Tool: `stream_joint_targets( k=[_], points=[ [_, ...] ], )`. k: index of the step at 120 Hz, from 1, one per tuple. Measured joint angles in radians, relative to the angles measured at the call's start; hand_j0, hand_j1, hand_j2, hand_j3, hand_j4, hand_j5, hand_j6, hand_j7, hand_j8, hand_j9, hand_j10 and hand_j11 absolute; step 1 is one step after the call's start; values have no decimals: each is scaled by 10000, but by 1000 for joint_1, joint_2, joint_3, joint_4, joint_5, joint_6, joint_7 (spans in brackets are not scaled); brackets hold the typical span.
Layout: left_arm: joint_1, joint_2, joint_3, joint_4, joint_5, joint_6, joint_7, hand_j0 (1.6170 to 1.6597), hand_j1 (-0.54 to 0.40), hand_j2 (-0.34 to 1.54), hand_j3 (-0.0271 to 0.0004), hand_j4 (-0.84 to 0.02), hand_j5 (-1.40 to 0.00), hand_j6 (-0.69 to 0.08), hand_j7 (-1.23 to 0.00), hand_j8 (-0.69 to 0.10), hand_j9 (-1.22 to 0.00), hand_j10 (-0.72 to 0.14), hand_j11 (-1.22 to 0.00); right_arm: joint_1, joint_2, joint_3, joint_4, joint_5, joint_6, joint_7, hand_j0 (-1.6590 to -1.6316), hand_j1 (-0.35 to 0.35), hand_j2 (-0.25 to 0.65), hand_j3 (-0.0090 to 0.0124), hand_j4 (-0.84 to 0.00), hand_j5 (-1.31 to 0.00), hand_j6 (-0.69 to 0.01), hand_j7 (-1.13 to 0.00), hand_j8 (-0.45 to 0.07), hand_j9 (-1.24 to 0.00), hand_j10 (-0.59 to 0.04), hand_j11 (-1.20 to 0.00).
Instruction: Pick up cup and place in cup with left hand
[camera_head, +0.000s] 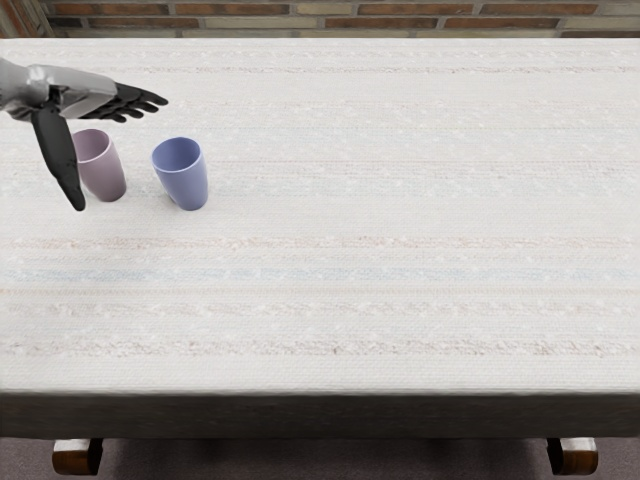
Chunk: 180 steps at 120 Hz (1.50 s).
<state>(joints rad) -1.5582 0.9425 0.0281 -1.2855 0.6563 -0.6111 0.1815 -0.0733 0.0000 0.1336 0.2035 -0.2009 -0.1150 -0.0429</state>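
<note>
Nearest you, at six o'clock, runs the front edge of the table (320, 393). Your likely target, the pink cup (105, 168), stands on it between nine and ten o'clock, just beside the thumb of your left hand (85, 93). You look to be at the approach, before any grasp: the hand is spread wide and holds nothing, its thumb reaching down past the cup's nine o'clock side, its fingers stretched toward three. You can't tell whether the thumb touches. Your next move probably calls for lowering the palm and bringing the cup well between thumb and fingers, then closing gently; a bump could tip it. The pink cup is upright, mouth up, its long axis vertical, so once it's gripped you should lift it straight, carry it toward three o'clock and lower it base first. The blue cup (182, 178) stands on that side, near the pink one but apart from it, upright as well with its mouth up. Farther out, at twelve o'clock, you see a brick wall (350, 22).
</note>
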Motion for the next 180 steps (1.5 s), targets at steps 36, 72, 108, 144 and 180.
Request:
stream_joint_targets(
  k=[36,72,108,144,180],
  points=[
    [-37,-163,-2,22,-3,0,71,16580,3490,-1,0,-46,-6,-56,-3,-52,-1,-37,0,3,0,1,-4,0,0,2,-16581,-3183,-51,0,-259,-335,-261,-334,-260,-335,-259,-335],
    [-52,-303,1,46,171,55,348,16581,3491,1,0,-34,-5,-43,-3,-40,-1,-28,0,6,0,-3,-7,-1,0,7,-16581,-3182,-51,0,-259,-335,-260,-334,-260,-335,-259,-335],
    [34,-381,6,50,381,276,387,16581,3491,7,0,-33,-5,-44,-3,-40,-2,-27,0,6,0,-3,-7,-2,0,8,-16581,-3182,-52,0,-259,-335,-260,-334,-259,-335,-258,-335],
    [104,-510,17,134,512,421,367,16581,3034,90,0,-420,-507,-432,-505,-428,-504,-415,-503,6,0,-3,-7,-2,-1,8,-16581,-3182,-52,0,-259,-335,-260,-334,-259,-335,-258,-335],
    [111,-532,65,240,518,397,311,16581,2171,237,0,-1141,-1446,-1153,-1445,-1149,-1443,-1136,-1442,7,0,-3,-7,-2,-3,7,-16581,-3182,-52,0,-259,-335,-260,-334,-259,-335,-258,-335]
  ],
)
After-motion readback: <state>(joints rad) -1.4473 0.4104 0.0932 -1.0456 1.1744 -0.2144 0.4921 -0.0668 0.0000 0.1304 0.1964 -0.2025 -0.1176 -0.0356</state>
